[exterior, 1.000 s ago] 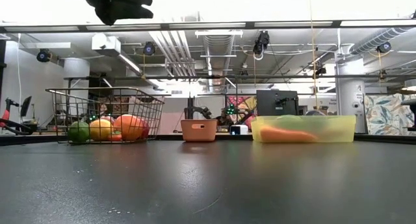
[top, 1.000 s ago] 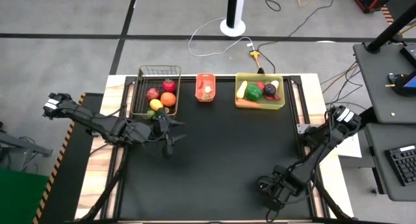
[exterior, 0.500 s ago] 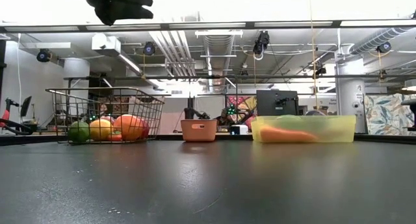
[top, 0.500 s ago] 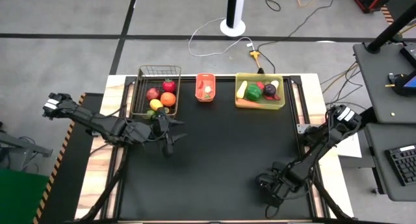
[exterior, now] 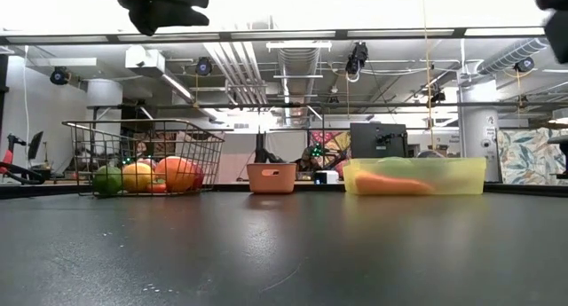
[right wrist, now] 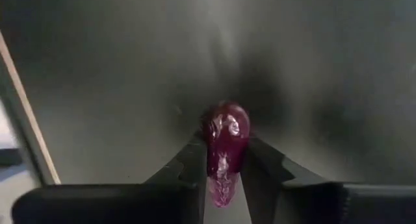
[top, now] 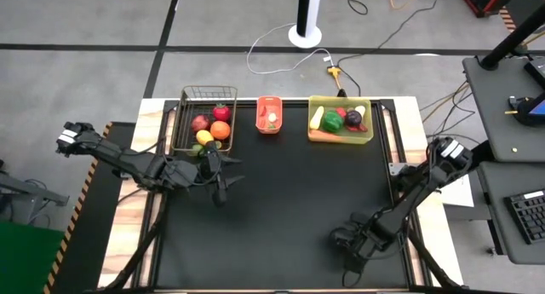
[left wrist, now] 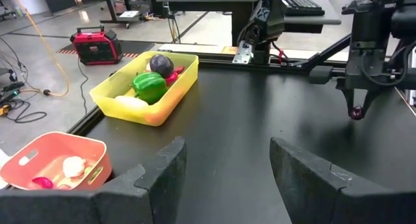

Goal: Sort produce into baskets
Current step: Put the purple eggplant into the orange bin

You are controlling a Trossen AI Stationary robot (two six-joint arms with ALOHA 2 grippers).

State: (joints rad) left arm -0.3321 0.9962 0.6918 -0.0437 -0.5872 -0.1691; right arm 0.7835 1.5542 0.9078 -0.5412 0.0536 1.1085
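The right gripper point(right wrist: 224, 169) has its jaws clenched on a small red onion point(right wrist: 224, 146) just above the table point(top: 281, 209). The left gripper point(left wrist: 224, 169) hangs released beside the wire basket point(top: 204, 115).

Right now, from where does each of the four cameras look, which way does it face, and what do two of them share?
High view: above the table, facing straight down; shows both arms, the left end effector and the right end effector.
Low view: at table height, facing level toward the wire basket, orange basket and yellow bin; dark arm parts show at the top.
Left wrist view: on the left arm, past its open fingers, facing the yellow bin and the right arm.
Right wrist view: on the right arm, facing the table; its fingers pinch a small red item.
Shared: both wrist views show that red item.
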